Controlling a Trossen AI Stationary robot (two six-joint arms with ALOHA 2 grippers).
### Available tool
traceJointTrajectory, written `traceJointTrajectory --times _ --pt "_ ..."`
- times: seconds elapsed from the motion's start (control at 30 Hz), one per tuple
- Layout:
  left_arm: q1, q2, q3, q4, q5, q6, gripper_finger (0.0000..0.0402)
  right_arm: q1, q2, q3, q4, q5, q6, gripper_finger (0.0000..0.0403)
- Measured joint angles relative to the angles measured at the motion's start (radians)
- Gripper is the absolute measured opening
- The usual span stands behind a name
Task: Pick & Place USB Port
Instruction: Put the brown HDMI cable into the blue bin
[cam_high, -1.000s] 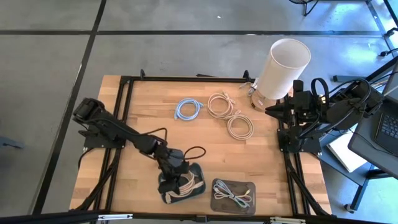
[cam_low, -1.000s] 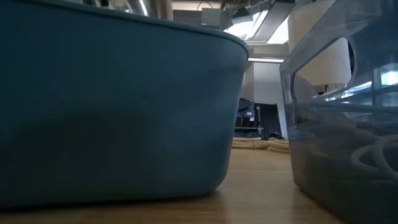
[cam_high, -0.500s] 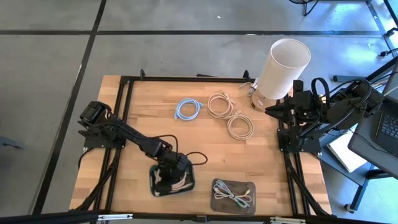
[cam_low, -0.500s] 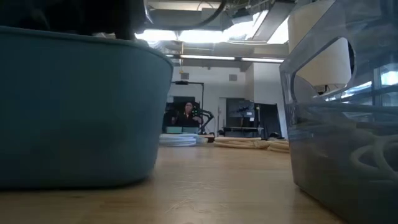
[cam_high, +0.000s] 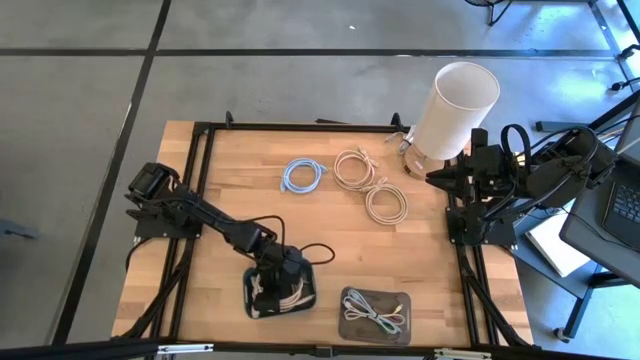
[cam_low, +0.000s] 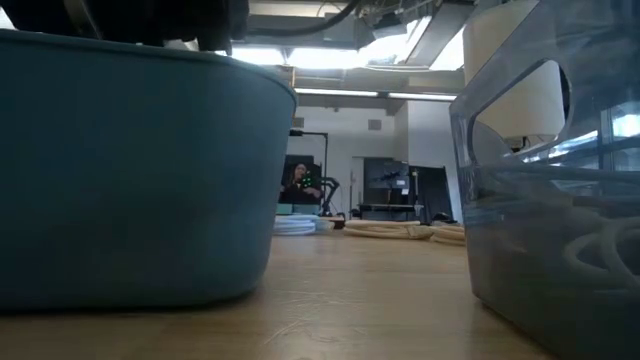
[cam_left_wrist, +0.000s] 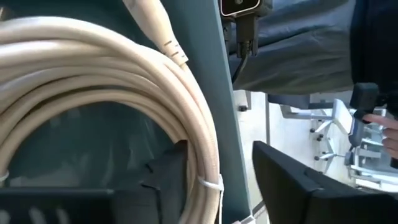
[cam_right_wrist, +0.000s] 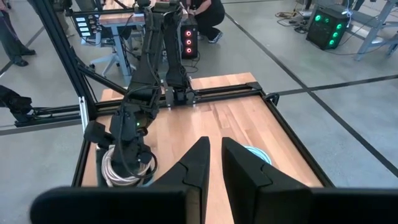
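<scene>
A dark blue bin (cam_high: 250, 300) stands at the table's near side with a beige coiled cable (cam_left_wrist: 93, 81) lying inside it. My left gripper (cam_high: 272, 280) hangs over the bin, pointing down, open. One finger (cam_left_wrist: 165, 177) is inside beside the coil, the other (cam_left_wrist: 292, 180) outside, and the bin's wall (cam_left_wrist: 227, 118) runs between them. Right of it stands a clear bin (cam_high: 345, 300) holding a grey cable. My right gripper (cam_high: 432, 178) waits shut at the table's right edge, holding nothing. My left gripper straddles the blue bin's wall (cam_left_wrist: 230, 168) from above. A strip of the room's floor shows between the wall and the outer finger. Whether the inner finger touches the wall or the coil (cam_left_wrist: 202, 168), I cannot tell.
A blue cable coil (cam_high: 303, 175) and two beige coils (cam_high: 352, 168) (cam_high: 385, 203) lie at the table's far middle. A tall white cylinder (cam_high: 455, 110) stands at the far right corner. A black frame (cam_high: 205, 200) rims the table. People show in the room beyond.
My left gripper has gone toward the table's left edge and the blue bin has slid along the table with it, the cable still inside. In the last half second the bin has barely shifted.
</scene>
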Motion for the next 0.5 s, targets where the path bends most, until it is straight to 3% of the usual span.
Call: traceJointTrajectory --times 0.2,0.37,0.5 --pt "0.003 -0.017 -0.001 0.043 0.033 -0.112 0.0217 0.0 0.0 0.0 0.003 0.0 0.0 0.0045" --pt "0.007 -0.074 -0.001 0.189 0.054 -0.206 0.0219 0.0 0.0 0.0 0.003 0.0 0.0 0.0045" --pt "0.026 -0.142 -0.001 0.194 0.016 -0.216 0.0217 0.0 0.0 0.0 0.004 0.0 0.001 0.0045"
